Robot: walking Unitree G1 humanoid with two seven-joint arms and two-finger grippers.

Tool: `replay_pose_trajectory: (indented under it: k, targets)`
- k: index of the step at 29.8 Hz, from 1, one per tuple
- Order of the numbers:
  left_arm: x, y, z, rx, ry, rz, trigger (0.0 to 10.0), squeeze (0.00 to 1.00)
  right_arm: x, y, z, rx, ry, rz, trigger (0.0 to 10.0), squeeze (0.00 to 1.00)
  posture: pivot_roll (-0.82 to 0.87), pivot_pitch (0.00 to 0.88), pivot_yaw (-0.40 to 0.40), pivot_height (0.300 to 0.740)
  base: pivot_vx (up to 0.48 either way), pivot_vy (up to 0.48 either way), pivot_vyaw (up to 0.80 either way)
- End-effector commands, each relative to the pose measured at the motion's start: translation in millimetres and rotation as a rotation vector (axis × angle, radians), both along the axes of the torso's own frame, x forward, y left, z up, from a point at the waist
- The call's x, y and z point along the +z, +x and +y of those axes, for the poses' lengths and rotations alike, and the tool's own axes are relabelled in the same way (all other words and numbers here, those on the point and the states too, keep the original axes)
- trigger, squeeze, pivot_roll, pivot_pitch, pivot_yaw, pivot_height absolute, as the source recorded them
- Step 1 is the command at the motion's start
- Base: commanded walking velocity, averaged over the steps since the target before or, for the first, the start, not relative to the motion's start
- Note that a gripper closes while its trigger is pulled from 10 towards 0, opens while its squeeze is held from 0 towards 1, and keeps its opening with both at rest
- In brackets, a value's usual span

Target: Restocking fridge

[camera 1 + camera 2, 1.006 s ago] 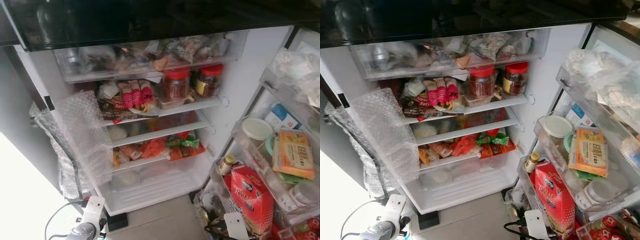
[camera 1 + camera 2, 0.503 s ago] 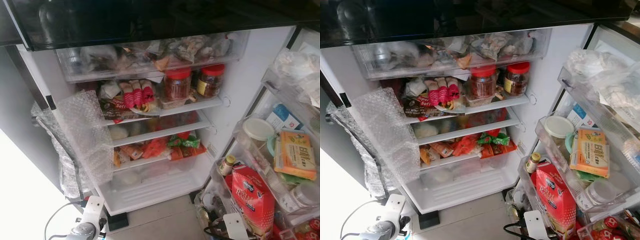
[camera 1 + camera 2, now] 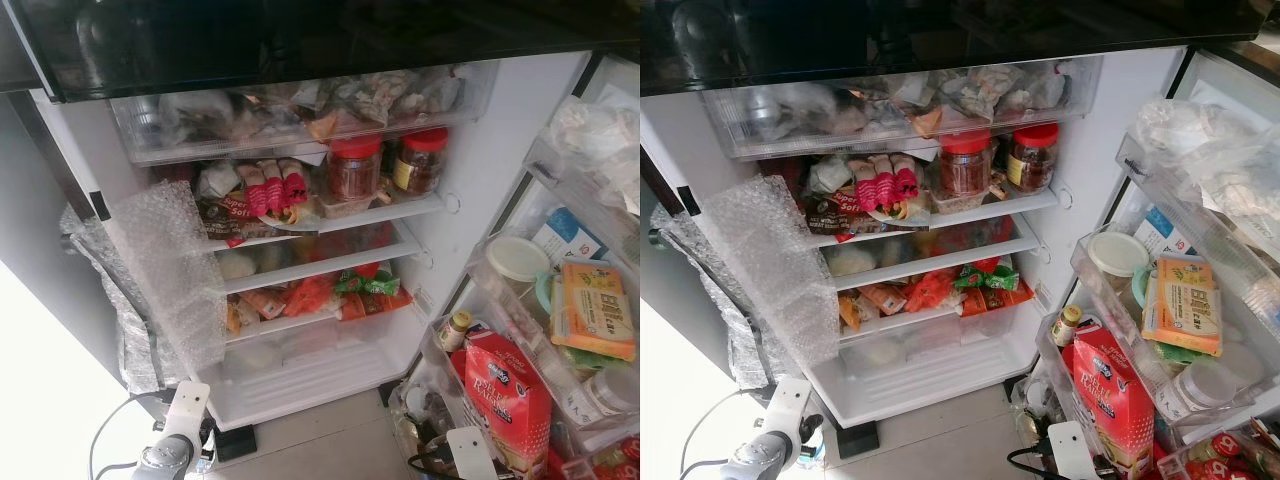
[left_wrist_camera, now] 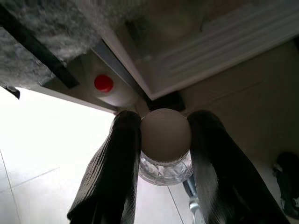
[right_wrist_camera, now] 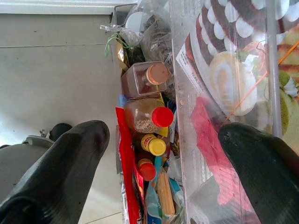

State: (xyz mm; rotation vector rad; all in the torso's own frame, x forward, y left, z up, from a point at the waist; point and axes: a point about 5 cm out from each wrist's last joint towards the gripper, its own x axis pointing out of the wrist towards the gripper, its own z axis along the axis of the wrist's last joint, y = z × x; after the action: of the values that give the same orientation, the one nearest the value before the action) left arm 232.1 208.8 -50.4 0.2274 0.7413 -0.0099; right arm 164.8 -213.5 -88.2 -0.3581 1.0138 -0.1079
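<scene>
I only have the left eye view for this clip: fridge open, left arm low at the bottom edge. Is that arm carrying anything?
Observer: Yes. The left wrist view shows the left gripper shut on a clear glass jar with a pale round lid.
Reviewer: And the right gripper?
Observer: The right gripper is open, fingers spread wide, holding nothing.
Reviewer: What is it facing?
Observer: The clear plastic door bin, beside small bottles: a red-capped bottle and a yellow-capped bottle.
Reviewer: Anything near the jar?
Observer: A red round cap on a white bottle by the fridge's bottom corner.
</scene>
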Motion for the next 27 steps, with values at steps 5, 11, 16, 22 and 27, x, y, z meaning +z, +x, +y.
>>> replay_pose_trajectory:
  k: [5,11,16,22,27]
  targets:
    - [4.5,2.5,-3.4,0.015,-0.084,-0.089,10.0,0.00,2.1,1.2,-8.1,-0.011,-0.032,-0.001,10.0,0.00,-0.12,0.034,-0.044,0.740,0.000,0.000,0.00]
    - [7.9,3.6,-6.8,-0.027,-0.117,-0.147,10.0,0.00,1.1,-1.4,-8.0,-0.007,-0.027,0.001,10.0,0.00,-0.12,0.050,-0.034,0.740,0.000,0.000,0.00]
    - [9.2,1.7,-8.9,-0.063,-0.149,-0.181,10.0,0.00,-1.2,-6.9,-7.4,-0.014,-0.022,0.011,10.0,0.00,-0.12,0.056,-0.021,0.740,0.000,0.000,0.00]
    - [8.2,-3.6,-10.4,-0.101,-0.171,-0.200,10.0,0.00,-4.6,-15.7,-7.1,-0.017,-0.020,0.029,10.0,0.00,-0.13,0.060,-0.005,0.740,0.000,0.000,0.00]
    - [6.5,-9.9,-11.5,-0.151,-0.149,-0.211,10.0,0.00,-8.0,-25.5,-7.3,-0.022,-0.018,0.045,10.0,0.00,-0.13,0.058,0.017,0.740,0.000,0.000,0.00]
